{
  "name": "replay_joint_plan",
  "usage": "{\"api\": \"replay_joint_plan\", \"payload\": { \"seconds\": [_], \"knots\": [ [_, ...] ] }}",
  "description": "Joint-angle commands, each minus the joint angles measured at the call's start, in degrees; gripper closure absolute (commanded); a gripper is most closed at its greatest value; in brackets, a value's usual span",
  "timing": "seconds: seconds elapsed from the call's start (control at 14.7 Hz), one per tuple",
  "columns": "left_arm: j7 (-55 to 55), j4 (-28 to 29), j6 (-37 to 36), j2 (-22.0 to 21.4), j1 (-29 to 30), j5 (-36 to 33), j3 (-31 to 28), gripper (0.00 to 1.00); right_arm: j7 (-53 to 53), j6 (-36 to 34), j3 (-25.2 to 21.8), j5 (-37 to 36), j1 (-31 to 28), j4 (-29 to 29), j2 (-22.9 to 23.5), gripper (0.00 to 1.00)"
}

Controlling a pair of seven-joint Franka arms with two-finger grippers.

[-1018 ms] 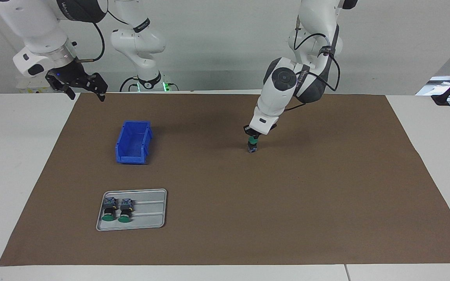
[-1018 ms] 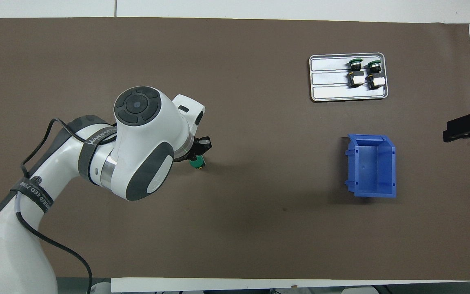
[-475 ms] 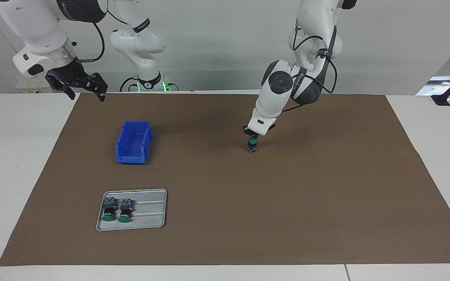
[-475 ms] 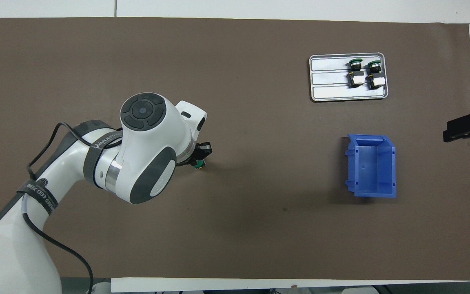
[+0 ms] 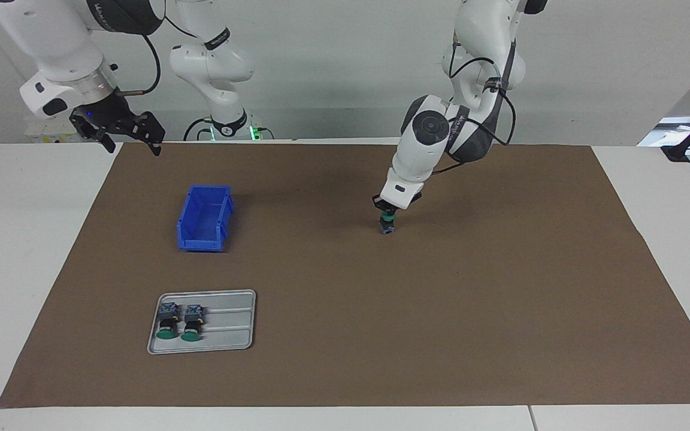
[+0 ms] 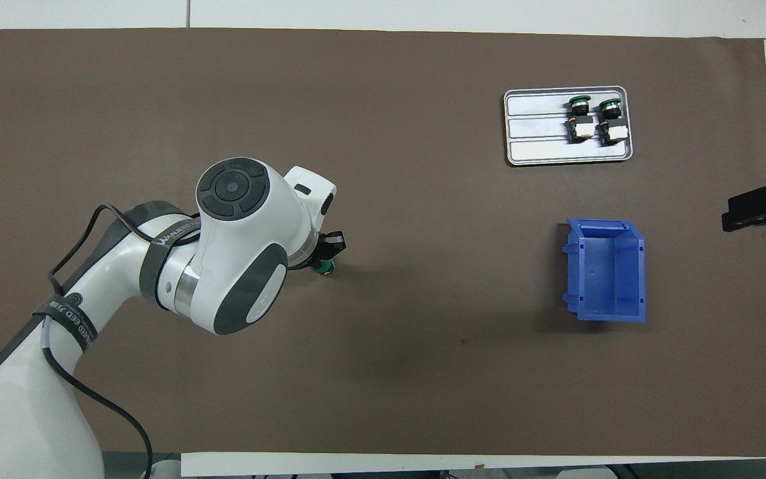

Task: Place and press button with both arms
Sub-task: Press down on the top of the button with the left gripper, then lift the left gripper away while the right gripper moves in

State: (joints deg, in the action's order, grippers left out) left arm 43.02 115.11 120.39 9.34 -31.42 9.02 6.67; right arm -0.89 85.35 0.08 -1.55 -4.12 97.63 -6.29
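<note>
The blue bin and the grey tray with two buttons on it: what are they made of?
The blue bin looks like moulded plastic: even saturated colour, ribbed walls, dull sheen. The grey tray looks like metal, perhaps aluminium: pale silvery surface, pressed ridges, rolled rim; painted plastic cannot be ruled out.

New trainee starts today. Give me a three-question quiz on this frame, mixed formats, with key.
1. True or false: the bin has a button lying in it.
2. Which is the left hand over? A) the tray B) the bin C) the upright button on the mat
3. How many buttons lie in the tray?

Key
1. False: the bin shows nothing inside.
2. C: the left hand sits right on top of the upright button, which stands on the mat mid-table. The right hand waits in the air at the table edge by its base.
3. Two, side by side at the tray's end toward the right arm.
</note>
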Motion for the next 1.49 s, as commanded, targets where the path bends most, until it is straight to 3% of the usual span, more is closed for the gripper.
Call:
{"api": "replay_joint_plan", "payload": {
  "seconds": [0.0, 0.61, 0.95, 1.29, 1.36, 1.43],
  "knots": [
    [-0.21, 1.79, 1.78, -0.73, -0.75, -0.94, -0.34, 0.98, 1.07, -0.01, 0.27, -0.12, -0.45, 0.9, -1.0, 0.0],
    [-0.3, 3.72, 3.45, -0.38, -2.07, -0.67, -0.34, 0.98, 1.07, -0.01, 0.27, -0.12, -0.45, 0.9, -1.0, 0.0],
    [-0.56, -1.02, -3.66, -2.13, -0.05, -0.58, -0.86, 0.82, 1.07, -0.01, 0.27, -0.12, -0.45, 0.9, -1.0, 0.0],
    [-0.92, -4.88, -8.04, -3.45, 3.19, -1.02, -1.3, 0.12, 1.77, -1.57, 0.18, -0.12, -1.07, 0.46, -1.0, 0.0],
    [-0.92, -6.11, -9.37, -3.37, 4.07, -1.11, -1.3, 0.02, 3.16, -2.54, 0.18, -0.12, -0.98, 0.02, -1.18, 0.0],
    [-0.92, -6.73, -10.6, -3.63, 5.39, -1.11, -1.3, 0.0, 4.83, -3.25, 0.27, -0.12, -0.81, 0.02, -1.44, 0.0]
  ]
}}
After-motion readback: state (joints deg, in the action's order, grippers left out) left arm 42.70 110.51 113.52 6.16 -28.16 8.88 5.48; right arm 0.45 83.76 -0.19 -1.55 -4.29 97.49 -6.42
